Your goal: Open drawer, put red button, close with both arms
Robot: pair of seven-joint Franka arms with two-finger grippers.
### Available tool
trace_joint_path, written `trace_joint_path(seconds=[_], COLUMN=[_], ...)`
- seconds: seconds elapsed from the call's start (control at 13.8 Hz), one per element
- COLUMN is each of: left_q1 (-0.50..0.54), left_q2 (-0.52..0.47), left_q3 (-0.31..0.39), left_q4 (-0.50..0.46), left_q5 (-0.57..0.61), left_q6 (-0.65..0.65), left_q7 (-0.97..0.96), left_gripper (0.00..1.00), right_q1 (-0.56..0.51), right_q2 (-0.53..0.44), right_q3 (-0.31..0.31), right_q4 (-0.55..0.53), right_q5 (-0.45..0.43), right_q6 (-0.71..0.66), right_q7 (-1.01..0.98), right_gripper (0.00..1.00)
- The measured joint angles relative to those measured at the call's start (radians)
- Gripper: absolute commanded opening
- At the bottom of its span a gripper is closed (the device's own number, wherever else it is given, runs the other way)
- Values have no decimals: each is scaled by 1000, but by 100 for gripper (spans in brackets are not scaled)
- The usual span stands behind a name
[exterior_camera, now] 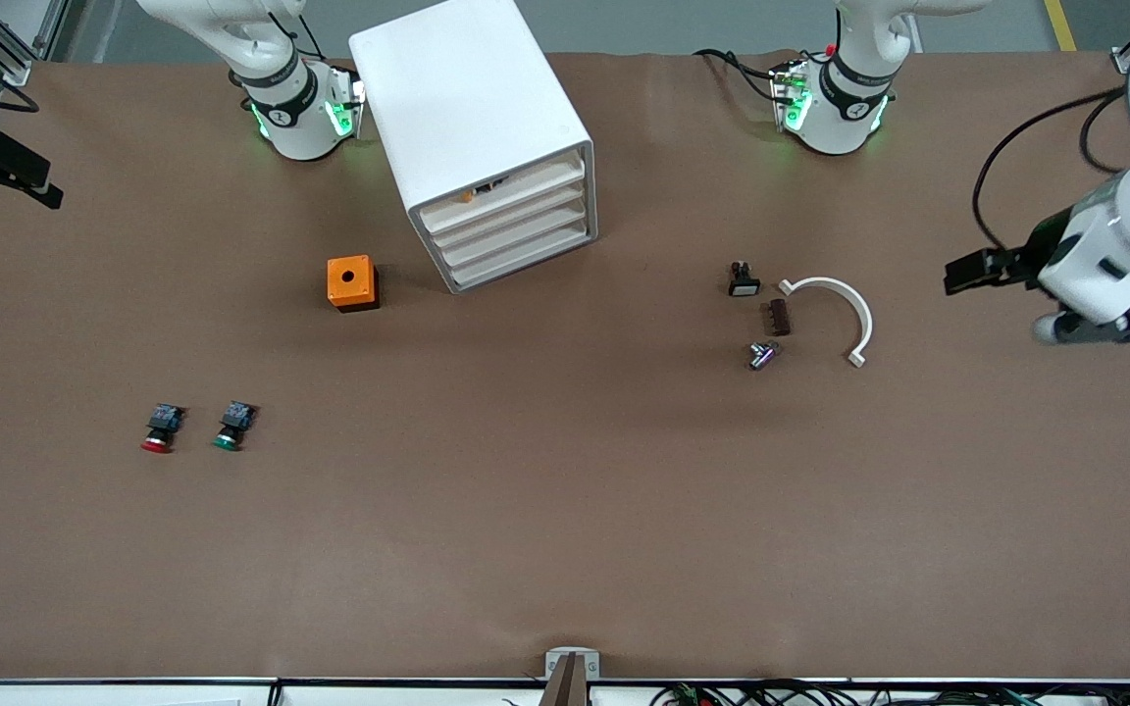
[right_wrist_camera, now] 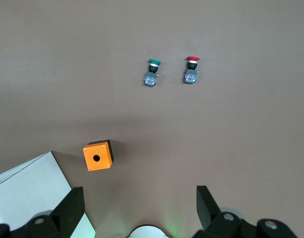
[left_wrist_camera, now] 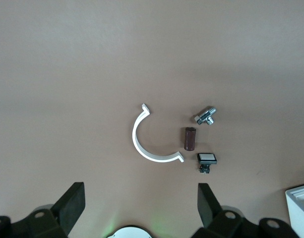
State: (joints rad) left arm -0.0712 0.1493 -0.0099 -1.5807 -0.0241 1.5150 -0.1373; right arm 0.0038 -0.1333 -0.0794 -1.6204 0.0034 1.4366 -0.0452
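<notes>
Toward the right arm's end of the table we see the red button [exterior_camera: 160, 429] lying on its side just beside the green button [exterior_camera: 231, 427], both nearer the front camera than the orange box [exterior_camera: 351, 282]. The white cabinet [exterior_camera: 472, 118] stands farther back, its top drawer [exterior_camera: 506, 189] shut. Our left gripper [left_wrist_camera: 138, 208] hangs spread and empty above the white half-ring clip [left_wrist_camera: 148, 140]; our right gripper [right_wrist_camera: 138, 208] waits spread wide, holding nothing.
</notes>
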Motion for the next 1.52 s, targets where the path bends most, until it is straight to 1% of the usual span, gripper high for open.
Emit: trace_joint_path(seconds=[0.22,0.36,0.51,0.58,0.8,0.94,1.01,1.16,1.3,1.52], left_q1=[-10,-20,-37,-54,-129,-170,-177,-177,-178,-179], left_q2=[91,126,154,170,213,239,256,300,359,449], left_q3=[-5,-9,-11,-11,-13,-17,-27,-56,-82,-120], left_q4=[2,6,8,9,15,32,41,58,89,134], left_q5=[0,-4,-53,-87,-196,-301,-359,-435,-491,-522], left_q6=[35,54,73,82,101,102,102,103,106,107], left_q7=[0,-4,-63,-129,-411,-642,-748,-938,-1157,-1473], left_gripper=[100,100,100,100,100,100,100,100,100,100], right_q1=[0,0,0,0,0,-1,-3,-22,-54,-103], right_q2=[0,0,0,0,0,-1,0,17,84,245], right_q3=[0,0,0,0,0,-1,-2,-4,-7,-8], right_q4=[0,-1,-1,-1,0,2,2,-1,-6,21], right_q5=[0,0,0,0,0,-2,-6,-12,-13,-13], right_q6=[0,0,0,0,0,0,0,0,6,50], right_q7=[0,0,0,0,0,0,0,0,0,-2], right_gripper=[100,100,100,100,100,100,100,100,100,100])
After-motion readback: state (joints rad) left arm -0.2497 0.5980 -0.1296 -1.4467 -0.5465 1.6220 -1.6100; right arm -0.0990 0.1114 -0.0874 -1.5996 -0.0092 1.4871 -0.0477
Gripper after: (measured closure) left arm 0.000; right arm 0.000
